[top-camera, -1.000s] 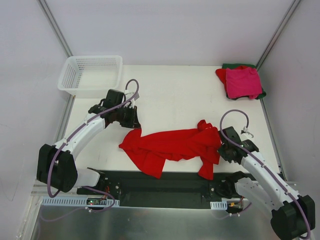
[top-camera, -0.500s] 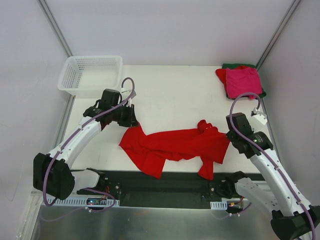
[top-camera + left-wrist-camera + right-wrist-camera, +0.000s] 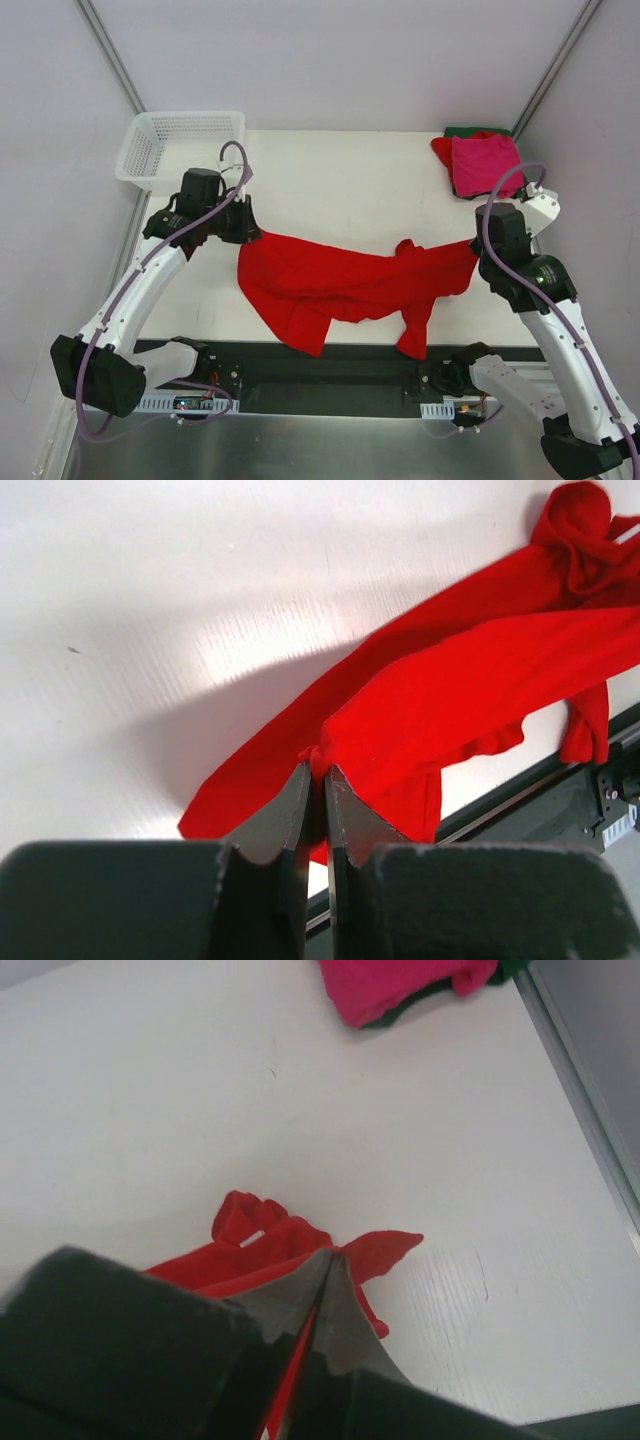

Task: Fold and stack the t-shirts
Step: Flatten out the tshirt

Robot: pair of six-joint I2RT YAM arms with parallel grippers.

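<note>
A bright red t-shirt (image 3: pixel 340 285) hangs stretched between my two grippers above the table's near half, its lower part sagging over the front edge. My left gripper (image 3: pixel 243 232) is shut on the shirt's left end; in the left wrist view the cloth (image 3: pixel 470 680) is pinched at the gripper (image 3: pixel 316 770). My right gripper (image 3: pixel 478 250) is shut on the right end; in the right wrist view red cloth (image 3: pixel 250 1245) runs between the closed gripper (image 3: pixel 331 1256). Folded t-shirts (image 3: pixel 485 163) lie stacked at the far right corner, magenta-pink on top, red and dark green beneath.
A white mesh basket (image 3: pixel 183 150) stands at the far left corner. A black rail (image 3: pixel 330 370) runs along the table's near edge between the arm bases. Metal frame posts rise at both back corners.
Both arms have lifted and pulled apart, the left one to the left and the right one to the right and back. The red shirt has gone from bunched to stretched out between them.
</note>
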